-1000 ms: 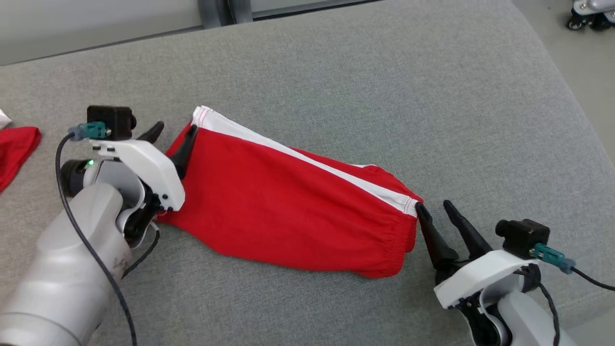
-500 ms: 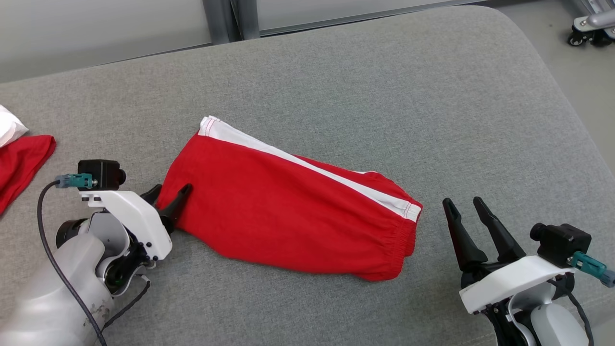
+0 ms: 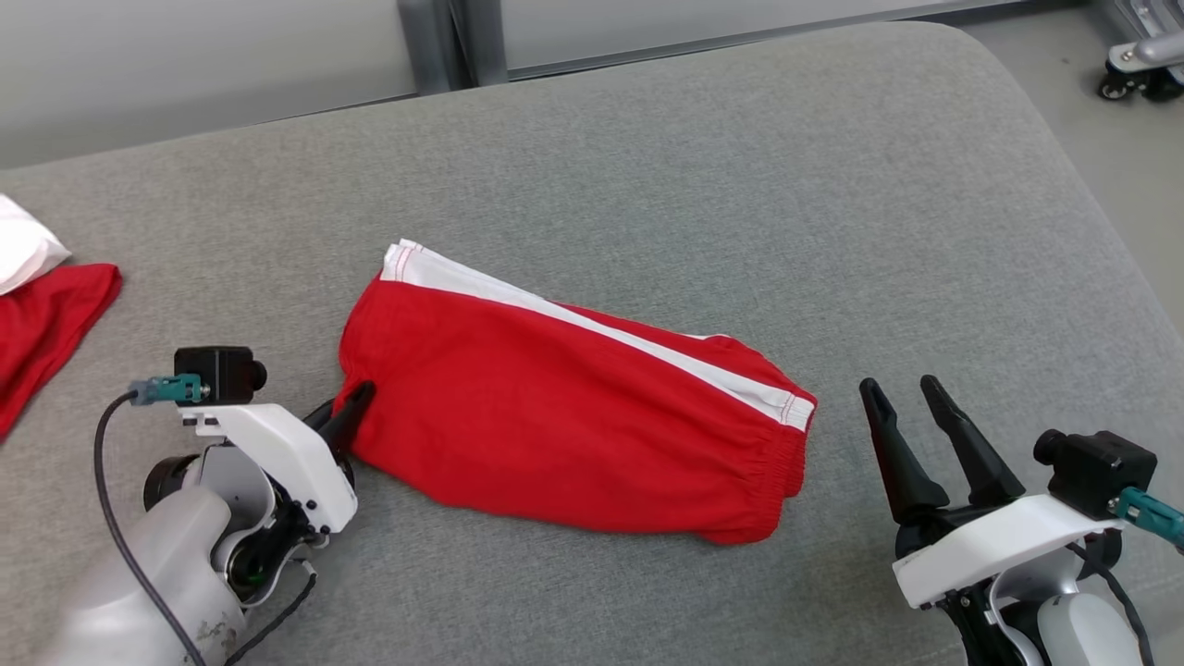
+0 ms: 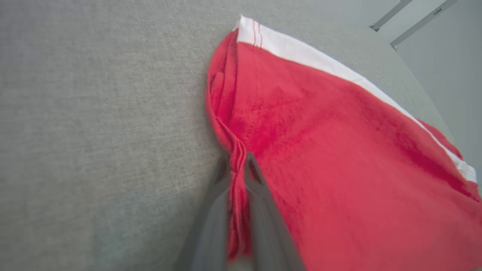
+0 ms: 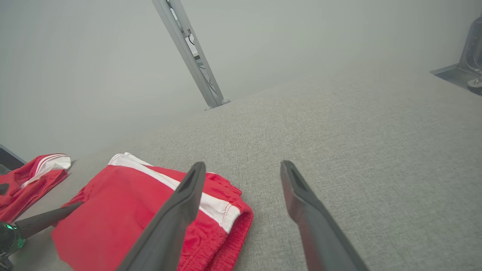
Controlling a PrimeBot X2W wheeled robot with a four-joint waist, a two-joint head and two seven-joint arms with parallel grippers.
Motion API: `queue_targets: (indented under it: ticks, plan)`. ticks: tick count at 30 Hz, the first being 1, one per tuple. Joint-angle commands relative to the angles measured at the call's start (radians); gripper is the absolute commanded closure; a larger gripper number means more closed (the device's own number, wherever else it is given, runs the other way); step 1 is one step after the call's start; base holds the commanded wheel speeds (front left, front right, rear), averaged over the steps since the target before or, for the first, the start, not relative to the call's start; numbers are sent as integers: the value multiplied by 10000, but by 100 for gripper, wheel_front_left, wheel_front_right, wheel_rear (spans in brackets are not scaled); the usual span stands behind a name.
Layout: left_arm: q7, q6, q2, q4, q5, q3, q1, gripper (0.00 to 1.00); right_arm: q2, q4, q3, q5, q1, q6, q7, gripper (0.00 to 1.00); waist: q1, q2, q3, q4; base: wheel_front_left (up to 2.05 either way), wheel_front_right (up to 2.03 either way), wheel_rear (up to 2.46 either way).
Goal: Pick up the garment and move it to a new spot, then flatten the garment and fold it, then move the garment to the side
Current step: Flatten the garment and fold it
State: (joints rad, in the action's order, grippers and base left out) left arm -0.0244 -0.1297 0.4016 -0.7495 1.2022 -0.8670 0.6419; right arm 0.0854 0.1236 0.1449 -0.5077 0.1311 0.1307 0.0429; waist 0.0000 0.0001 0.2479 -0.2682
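Left tool (image 4: 237,160) pinches the garment (image 3: 573,425) edge (right tool (image 3: 897,384) gapes nearby).

The left arm (image 3: 139,583) lies low, its jaws clamped on the garment (image 3: 573,435); the right arm (image 3: 1078,634) points forward, jaws spread wide.

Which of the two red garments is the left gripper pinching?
The folded red shorts with the white side stripe: the left gripper is shut on their edge. The other red garment lies apart at the far left, untouched.
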Motion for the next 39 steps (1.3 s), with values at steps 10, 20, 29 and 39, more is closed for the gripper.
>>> queue_targets:
  ticks: [10, 20, 29, 39]
  plan:
    - [1271, 648, -78, 368, 532, 615, -1048, 100, 158, -221, -273, 175, -272, 1, -381, 0, 0, -1, -422, 857, 0, 0, 0]
    - [2184, 2061, 106, 2494, 782, 978, -2728, 100, 576, -160, -423, 232, -394, 1, -1068, 0, 0, -1, -713, 1549, 0, 0, 0]
    - [2739, 3407, 187, 4756, 589, 1349, -4380, 100, 801, 269, -206, 12, -165, 1, -1651, 0, 0, -1, -956, 1910, 0, 0, 0]
    - [2849, 3808, 118, 4936, -109, 1350, -4530, 0, 863, 676, 57, -198, -14, 1, -1820, 0, 0, -1, -1298, 2040, 0, 0, 0]
